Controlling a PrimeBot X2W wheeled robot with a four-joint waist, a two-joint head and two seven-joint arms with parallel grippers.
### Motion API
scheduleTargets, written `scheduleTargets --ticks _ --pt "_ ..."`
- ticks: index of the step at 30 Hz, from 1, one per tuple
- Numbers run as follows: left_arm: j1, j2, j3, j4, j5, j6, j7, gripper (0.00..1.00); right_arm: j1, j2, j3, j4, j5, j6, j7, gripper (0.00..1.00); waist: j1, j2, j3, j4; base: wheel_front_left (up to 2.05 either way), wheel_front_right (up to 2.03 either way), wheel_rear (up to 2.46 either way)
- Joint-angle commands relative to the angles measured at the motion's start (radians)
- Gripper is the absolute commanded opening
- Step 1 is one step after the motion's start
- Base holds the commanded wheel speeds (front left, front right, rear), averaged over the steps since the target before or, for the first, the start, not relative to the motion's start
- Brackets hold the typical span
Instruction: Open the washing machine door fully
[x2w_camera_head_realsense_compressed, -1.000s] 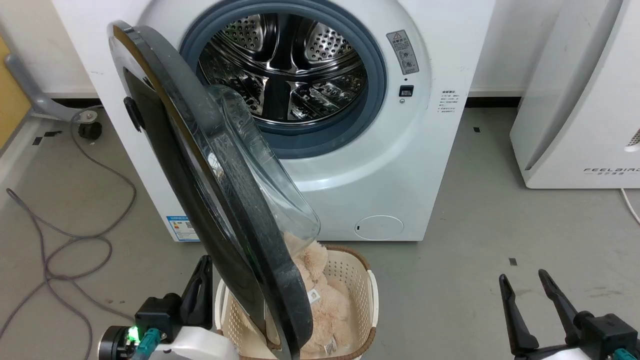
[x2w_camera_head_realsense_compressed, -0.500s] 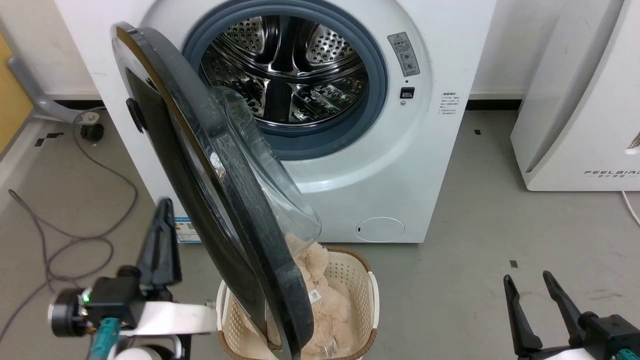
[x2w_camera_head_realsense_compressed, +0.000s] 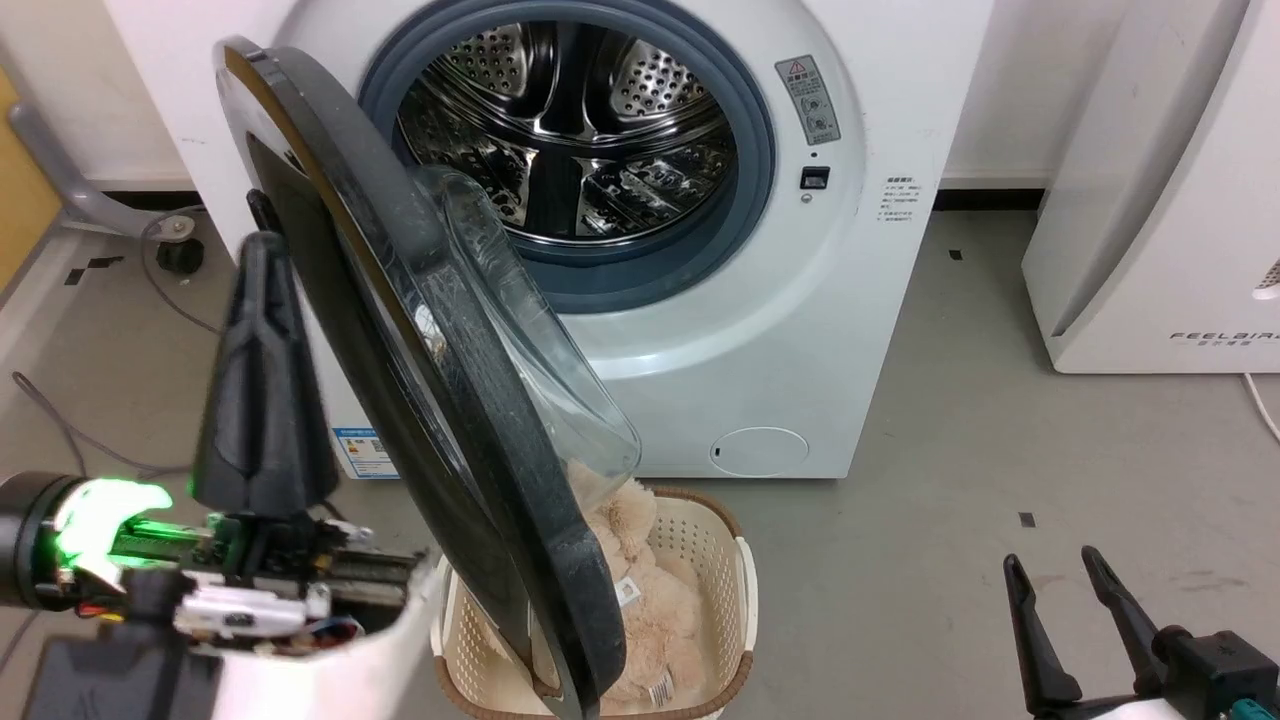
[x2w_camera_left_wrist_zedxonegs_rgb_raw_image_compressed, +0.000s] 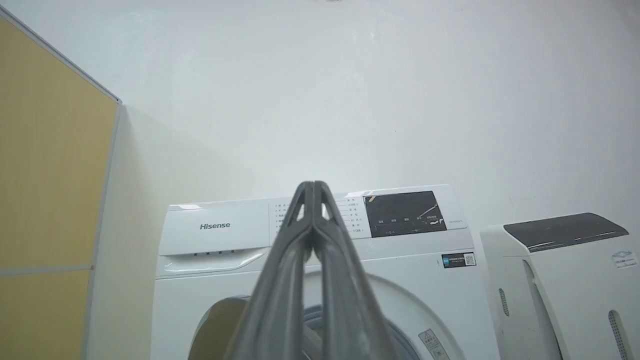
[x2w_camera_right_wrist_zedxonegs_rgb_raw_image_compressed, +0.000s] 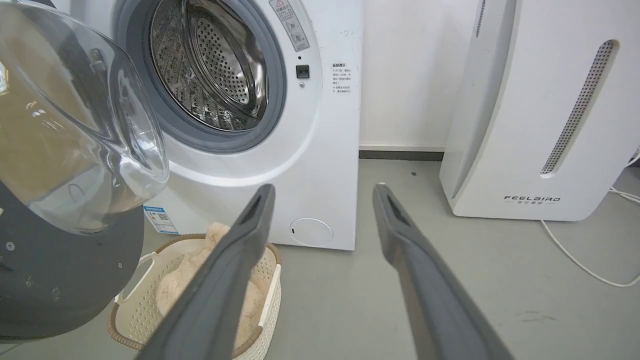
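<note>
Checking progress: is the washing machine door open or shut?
Open: the washing machine door stands swung out, leaving the steel drum exposed.

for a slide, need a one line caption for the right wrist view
Open right gripper faces the washing machine, its door swung out at left, a basket holding a plush toy below.

Left fingers (x2w_camera_head_realsense_compressed: 262, 400) are up on the outer side of the washing machine door (x2w_camera_head_realsense_compressed: 350, 330), just to its left. Ahead and right of them stands the washing machine (x2w_camera_head_realsense_compressed: 760, 330), with the door swung out in front of it. Between the two sets of fingers a basket (x2w_camera_head_realsense_compressed: 742, 590) sits on the floor (x2w_camera_head_realsense_compressed: 950, 450) before the machine, under the door's lower edge, with a plush toy (x2w_camera_head_realsense_compressed: 650, 610) in it. Right fingers (x2w_camera_head_realsense_compressed: 1035, 640) are well apart from the door. Ahead and right of them is the FEELBIRD appliance (x2w_camera_head_realsense_compressed: 1150, 200), beside the machine.
</note>
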Motion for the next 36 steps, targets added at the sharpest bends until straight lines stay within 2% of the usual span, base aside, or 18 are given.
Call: scheduleTargets --ticks 1,5,11,19,20,28,36 --pt "-0.011 0.004 -0.019 -0.020 0.005 -0.010 -0.004 0.00 0.008 0.004 0.001 0.002 0.010 0.001 -0.002 1.00 -0.0001 0.0000 0.000 -0.001 0.00 0.00 0.00" --pt "0.006 -0.006 -0.104 -0.056 -0.024 -0.034 0.005 0.00 0.010 0.004 0.002 0.005 0.008 0.001 -0.001 1.00 -0.0001 0.0000 -0.002 -0.005 0.00 0.00 0.00" --pt "0.054 -0.015 -0.268 -0.028 -0.070 -0.078 0.068 0.00 0.012 0.004 0.003 0.011 0.007 0.001 0.003 1.00 -0.0001 0.0000 -0.005 -0.006 0.00 0.00 0.00" --pt "0.157 -0.019 -0.382 0.058 -0.102 -0.073 0.176 0.00 0.020 0.005 0.004 0.019 0.004 0.001 0.009 1.00 -0.0001 0.0000 -0.009 -0.010 0.00 0.00 0.00" --pt "0.199 -0.020 -0.424 0.112 -0.108 -0.069 0.226 0.00 0.021 0.005 0.004 0.021 0.003 0.001 0.011 1.00 -0.0001 0.0000 -0.007 -0.010 0.00 0.00 0.00" --pt "0.225 -0.022 -0.456 0.274 -0.122 -0.053 0.291 0.00 0.017 0.005 0.009 0.029 0.007 0.001 0.011 1.00 -0.0001 0.0000 0.001 -0.010 0.00 0.00 0.00" --pt "0.166 -0.027 -0.427 0.432 -0.125 0.017 0.252 0.00 0.014 0.005 0.015 0.045 0.011 0.001 0.013 1.00 -0.0001 0.0000 0.004 -0.017 0.00 0.00 0.00"
